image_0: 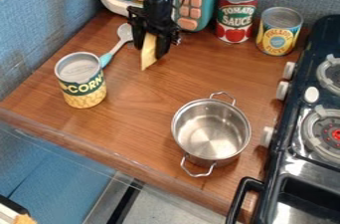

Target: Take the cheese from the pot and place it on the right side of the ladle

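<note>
Yellow cheese sits clamped between the fingers of the black gripper, its narrow end pointing down, just right of the ladle (pale bowl, light blue handle) as the camera sees it. Whether it touches the counter, I can't tell. The metal pot stands upright near the stove, well apart from the cheese, handles out.
</note>
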Available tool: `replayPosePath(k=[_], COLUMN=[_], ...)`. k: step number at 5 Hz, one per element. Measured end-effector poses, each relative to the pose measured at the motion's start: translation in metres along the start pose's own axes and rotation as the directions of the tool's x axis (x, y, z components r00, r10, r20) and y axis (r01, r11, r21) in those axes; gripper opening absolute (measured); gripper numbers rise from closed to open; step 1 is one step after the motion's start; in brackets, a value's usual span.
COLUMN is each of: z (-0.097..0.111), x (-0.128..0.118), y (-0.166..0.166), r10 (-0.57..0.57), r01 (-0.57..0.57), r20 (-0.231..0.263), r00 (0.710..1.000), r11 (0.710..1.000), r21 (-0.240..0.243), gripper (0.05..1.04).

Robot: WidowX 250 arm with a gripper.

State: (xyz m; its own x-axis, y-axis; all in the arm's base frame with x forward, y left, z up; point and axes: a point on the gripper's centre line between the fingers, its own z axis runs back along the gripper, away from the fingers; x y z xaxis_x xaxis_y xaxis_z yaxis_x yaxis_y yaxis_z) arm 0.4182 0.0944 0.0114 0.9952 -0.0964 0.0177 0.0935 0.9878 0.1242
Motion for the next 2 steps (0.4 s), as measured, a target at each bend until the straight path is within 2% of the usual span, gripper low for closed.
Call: replayPosePath(k=[1,2], z=[0.0006,0.004], x=[0.0003,-0.0005], y=[-0.0007,-0.0008], r10=[-0.003,0.001], r01=[0.003,-0.001], r20=[0.003,0.009], r00=[1.0,1.0], r11=[1.0,0.999], r21=[-0.005,-0.038], gripper=[0.753,0.985])
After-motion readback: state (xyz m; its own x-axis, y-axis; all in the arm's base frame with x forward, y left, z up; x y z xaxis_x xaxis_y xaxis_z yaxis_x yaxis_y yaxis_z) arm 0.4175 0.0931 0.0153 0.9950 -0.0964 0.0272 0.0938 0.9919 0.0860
